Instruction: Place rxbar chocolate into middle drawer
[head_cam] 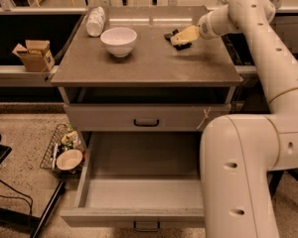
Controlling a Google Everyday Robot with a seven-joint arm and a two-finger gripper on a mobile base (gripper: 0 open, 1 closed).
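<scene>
rxbar chocolate: small, black, on tabletop | tool: over it, grip unclear

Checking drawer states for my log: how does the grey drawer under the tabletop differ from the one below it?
The upper grey drawer is shut, only its front showing; the lower grey drawer is pulled out, its plain grey inside showing. The upper front bears a white mark at right; the lower front, nearly edge-on, shows none. Both have dark centred handles. The tool is at the black-wrapped snack bar on the tabletop.
</scene>
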